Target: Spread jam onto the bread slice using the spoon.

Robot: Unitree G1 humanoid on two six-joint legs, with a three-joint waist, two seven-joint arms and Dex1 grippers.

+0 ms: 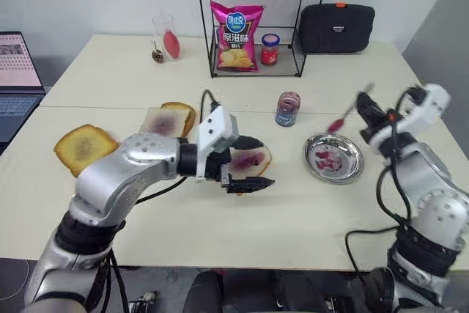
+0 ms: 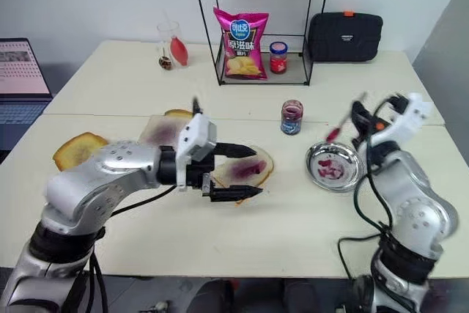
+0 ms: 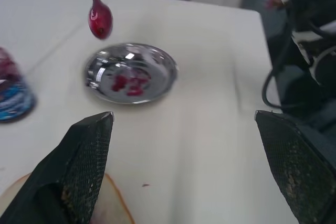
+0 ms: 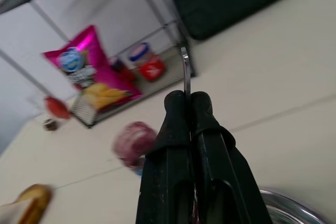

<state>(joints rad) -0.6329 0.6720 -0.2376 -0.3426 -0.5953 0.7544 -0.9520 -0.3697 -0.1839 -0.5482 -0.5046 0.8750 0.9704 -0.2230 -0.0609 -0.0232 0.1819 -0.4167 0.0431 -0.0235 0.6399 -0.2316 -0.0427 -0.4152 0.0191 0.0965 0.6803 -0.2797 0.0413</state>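
The bread slice [image 2: 236, 169], white with a dark purple jam patch [image 2: 249, 166], lies at the table's middle. My left gripper [image 1: 265, 161] hovers well above it, open, one finger on each side and nothing held. My right gripper [image 4: 189, 100] is shut on the spoon's handle [image 4: 185, 74], raised at the right. The spoon [image 1: 338, 124] tilts down toward the left, its red-smeared bowl [image 3: 100, 22] hanging above the far rim of the steel dish [image 1: 352, 169]. The dish holds smears of jam [image 3: 128, 82].
A small open jam jar [image 1: 288, 108] stands behind the dish. A toasted slice [image 1: 84, 144] and a smeared slice on a brown one [image 1: 168, 119] lie at the left. Farther back are a wire rack with a chips bag [image 1: 236, 34], a black bag [image 1: 337, 27] and a laptop [image 1: 15, 71].
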